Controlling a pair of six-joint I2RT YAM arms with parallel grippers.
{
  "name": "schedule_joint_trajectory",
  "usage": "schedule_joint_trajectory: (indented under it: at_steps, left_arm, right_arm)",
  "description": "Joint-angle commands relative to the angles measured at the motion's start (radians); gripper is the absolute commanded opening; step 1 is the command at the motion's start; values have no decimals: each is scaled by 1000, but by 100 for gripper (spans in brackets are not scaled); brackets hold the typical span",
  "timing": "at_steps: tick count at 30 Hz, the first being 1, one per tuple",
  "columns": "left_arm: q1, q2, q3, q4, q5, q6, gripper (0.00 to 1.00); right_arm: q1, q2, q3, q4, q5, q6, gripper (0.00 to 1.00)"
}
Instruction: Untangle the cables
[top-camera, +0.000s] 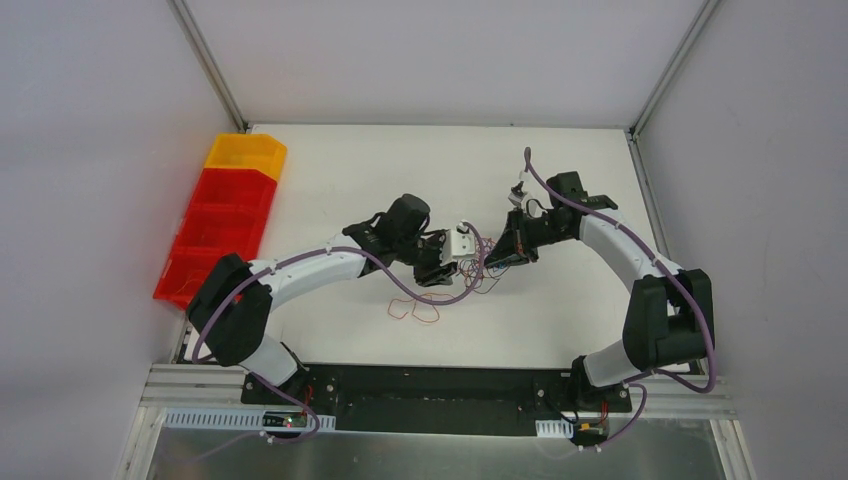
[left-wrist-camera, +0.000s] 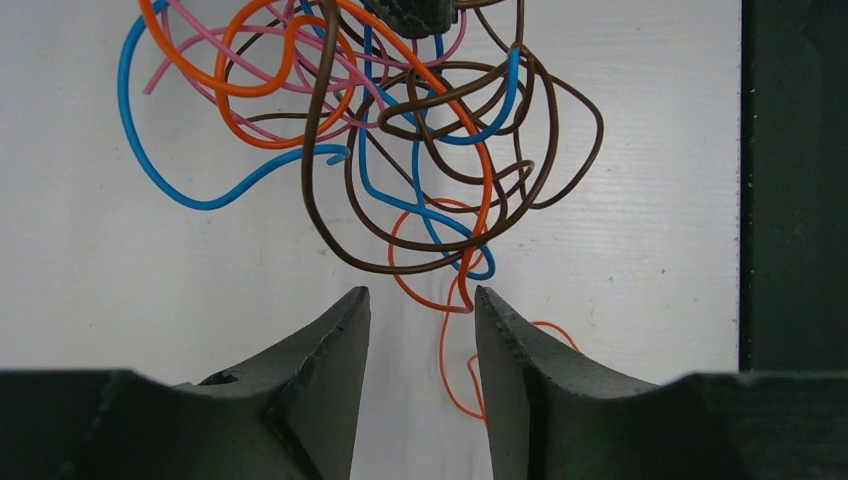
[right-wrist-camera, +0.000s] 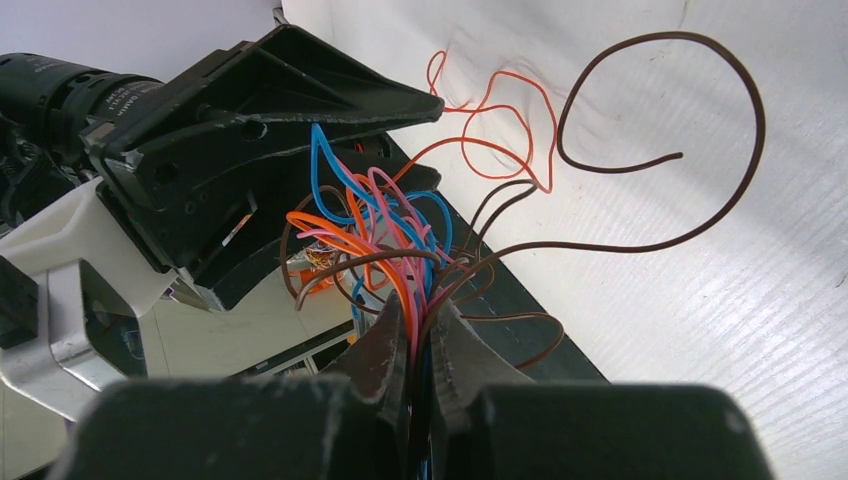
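The cables (left-wrist-camera: 400, 130) are a tangle of thin curly wires in orange, blue, brown and pink, hanging above the white table between the two arms; they also show in the top view (top-camera: 478, 270). My right gripper (right-wrist-camera: 422, 330) is shut on a bunch of these cables (right-wrist-camera: 400, 250) and holds the tangle up. My left gripper (left-wrist-camera: 420, 300) is open, its jaws just below the tangle; a thin orange wire (left-wrist-camera: 448, 340) runs between the jaws without being pinched. In the top view the left gripper (top-camera: 450, 262) and right gripper (top-camera: 497, 258) are close together at mid table.
A loose red-orange wire (top-camera: 415, 310) lies on the table in front of the grippers. Red and yellow bins (top-camera: 222, 220) stand along the left edge. The table's dark near edge (left-wrist-camera: 790, 180) shows in the left wrist view.
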Motion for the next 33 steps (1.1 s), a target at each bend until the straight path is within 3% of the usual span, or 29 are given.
schedule_joint_trajectory:
  at_steps: [1,10,15,18,19,27,33]
  left_arm:
    - [-16,-60,-11,0,5,14,45]
    - [-26,-28,24,38,0,18,46]
    - [-28,-27,33,24,-18,35,22]
    - [-25,-58,27,-47,-33,79,0]
    - [-15,-76,20,-70,-38,81,0]
    - [236,-305,33,-329,-18,32,0]
    - [455,-432,50,-488,2,66,0]
  right_arm:
    - [4,-28,23,-4,-20,1,0]
    - [4,-26,22,-3,-22,3,0]
    - [-1,-24,21,-3,-24,3,0]
    - [-29,-25,27,-15,-23,-3,0]
    - [-46,-24,33,-26,-20,-13,0]
    - [-338,-30,100,-149,107,-159,0]
    - [-451,-29,143,-184,202,-211,0]
